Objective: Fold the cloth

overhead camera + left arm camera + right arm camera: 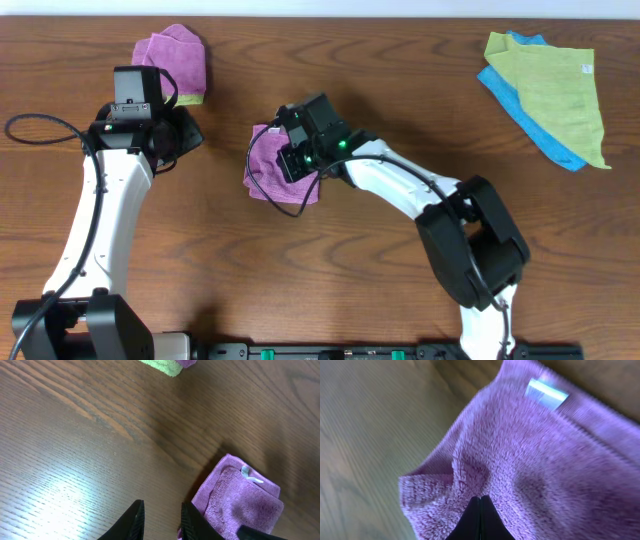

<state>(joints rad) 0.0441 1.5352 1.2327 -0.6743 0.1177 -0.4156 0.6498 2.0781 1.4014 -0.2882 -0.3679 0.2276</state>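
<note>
Where the worktop [230,270] shows at the centre of the overhead frame, the cloth [265,170] lies bunched and part-doubled. It could drag or fold crooked, I judge, because the right end effector [480,510] is clamped on only 1 small pucker of pile, and that pinch may slip. The left end effector [162,517], fingers apart, holds nothing near the cloth's left edge, so that side goes unguided. The white tag [546,394] faces up. No container is in view.
</note>
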